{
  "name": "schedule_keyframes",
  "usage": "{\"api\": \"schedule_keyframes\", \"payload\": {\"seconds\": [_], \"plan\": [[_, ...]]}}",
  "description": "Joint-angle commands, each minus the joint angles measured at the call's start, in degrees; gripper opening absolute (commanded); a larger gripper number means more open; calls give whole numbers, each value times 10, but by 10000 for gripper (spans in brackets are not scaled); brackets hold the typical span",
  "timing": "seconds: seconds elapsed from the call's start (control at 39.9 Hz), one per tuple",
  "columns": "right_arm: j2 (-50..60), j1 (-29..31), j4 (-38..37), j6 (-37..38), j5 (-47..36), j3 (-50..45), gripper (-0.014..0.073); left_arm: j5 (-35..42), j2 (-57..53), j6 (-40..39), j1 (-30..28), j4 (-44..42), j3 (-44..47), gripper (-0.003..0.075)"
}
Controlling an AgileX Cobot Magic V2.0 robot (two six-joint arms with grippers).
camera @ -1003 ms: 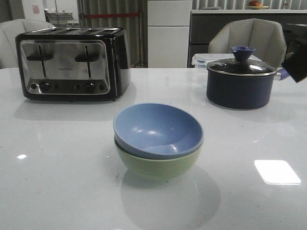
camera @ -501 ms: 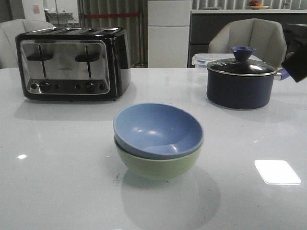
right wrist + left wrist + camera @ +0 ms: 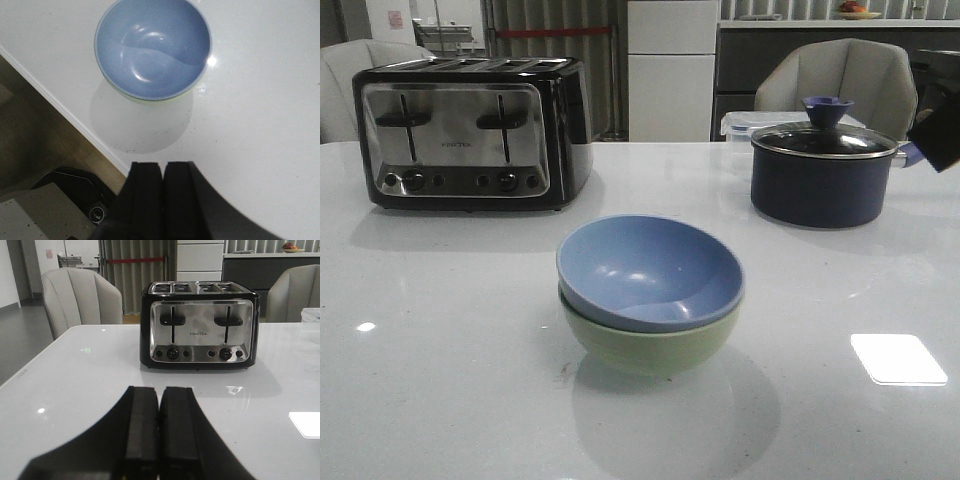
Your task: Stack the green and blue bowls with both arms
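Your blue bowl (image 3: 650,268) sits nested, slightly tilted, in the green bowl (image 3: 650,345); both the left gripper (image 3: 159,427) and right gripper (image 3: 164,192) are closed, empty; a careless sweep could topple it.

There were two bowls on the white table (image 3: 440,400): one blue bowl (image 3: 650,268) nested in one green bowl (image 3: 650,345). One toaster (image 3: 470,135) stood at the back, with four slots on top and two levers on its front. One dark pot (image 3: 820,185) carried one lid (image 3: 825,138). One clear plastic box (image 3: 738,124) sat behind the pot. Two chairs (image 3: 835,75) stood beyond the table. Two grippers showed, the left gripper (image 3: 159,437) and the right gripper (image 3: 162,200), each with two fingers pressed together.
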State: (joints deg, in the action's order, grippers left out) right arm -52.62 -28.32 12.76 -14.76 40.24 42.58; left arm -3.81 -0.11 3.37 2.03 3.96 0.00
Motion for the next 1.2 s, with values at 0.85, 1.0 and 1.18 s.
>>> {"api": "schedule_keyframes", "payload": {"seconds": [0.85,1.0,1.18], "plan": [[526,286,1,-5,-390,-420,56,53,-12,-6,3,-1,6,97],[537,286,1,-5,-407,-439,56,53,-12,-6,3,-1,6,97],[538,286,2,-4,-411,-439,56,53,-11,-6,3,-1,6,97]]}}
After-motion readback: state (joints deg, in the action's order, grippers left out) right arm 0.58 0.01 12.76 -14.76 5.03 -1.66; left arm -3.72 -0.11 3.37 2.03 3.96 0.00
